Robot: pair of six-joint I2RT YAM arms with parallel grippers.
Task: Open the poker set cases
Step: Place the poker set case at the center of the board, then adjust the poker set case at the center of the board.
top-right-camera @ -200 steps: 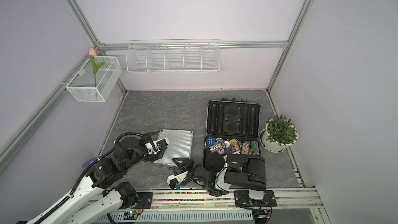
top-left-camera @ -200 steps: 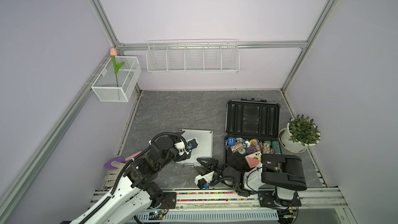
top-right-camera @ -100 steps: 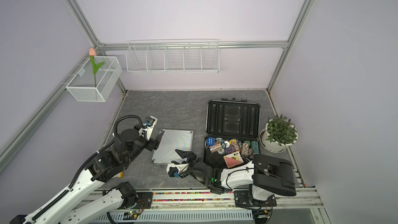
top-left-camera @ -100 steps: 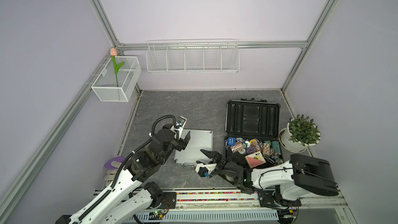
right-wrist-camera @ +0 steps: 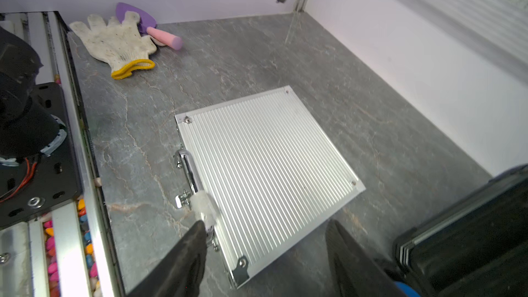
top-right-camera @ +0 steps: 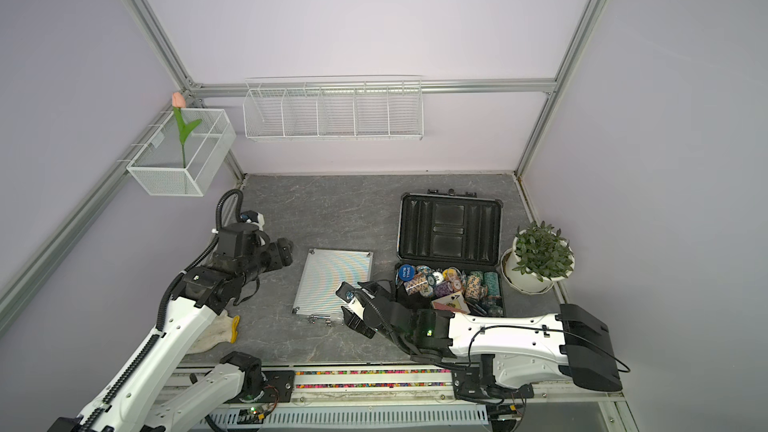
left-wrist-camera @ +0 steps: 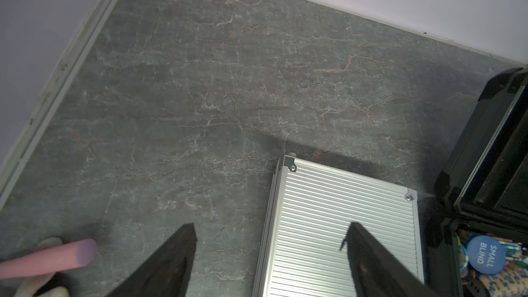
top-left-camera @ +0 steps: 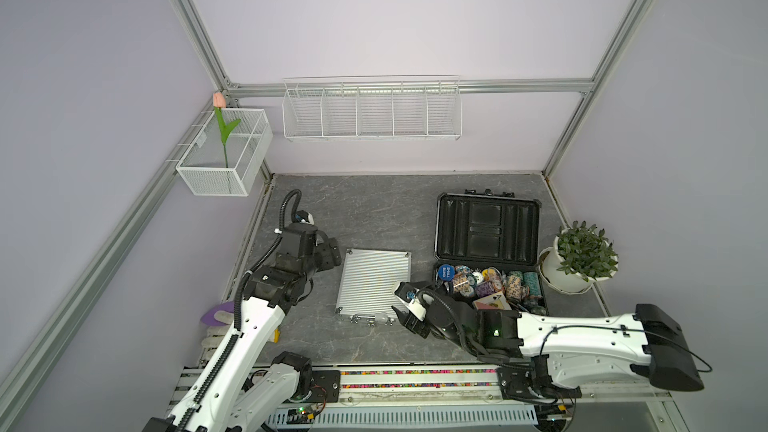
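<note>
The small silver case [top-left-camera: 374, 280] lies shut and flat on the grey floor, its chrome handle [right-wrist-camera: 188, 167] on the near edge. The larger dark case [top-left-camera: 486, 230] stands open to its right, the base full of poker chips [top-left-camera: 490, 282]. My left gripper [left-wrist-camera: 270, 230] is open and hovers over the silver case's left edge [left-wrist-camera: 274, 210]; in a top view it [top-left-camera: 332, 257] sits just left of the case. My right gripper [right-wrist-camera: 265, 224] is open over the near right corner of the silver case [right-wrist-camera: 265, 167], one fingertip [right-wrist-camera: 197, 232] beside the white-wrapped end of the handle.
A potted plant [top-left-camera: 582, 255] stands right of the dark case. A white glove [right-wrist-camera: 114, 41] and a purple trowel with a pink handle [right-wrist-camera: 160, 35] lie at the near left. Wire baskets [top-left-camera: 370, 110] hang on the back wall, a tulip basket [top-left-camera: 224, 160] on the left.
My left gripper has drawn back off the silver case to its left side. The right arm has stretched out low, bringing its gripper up to the case's near right corner with the jaws wider.
</note>
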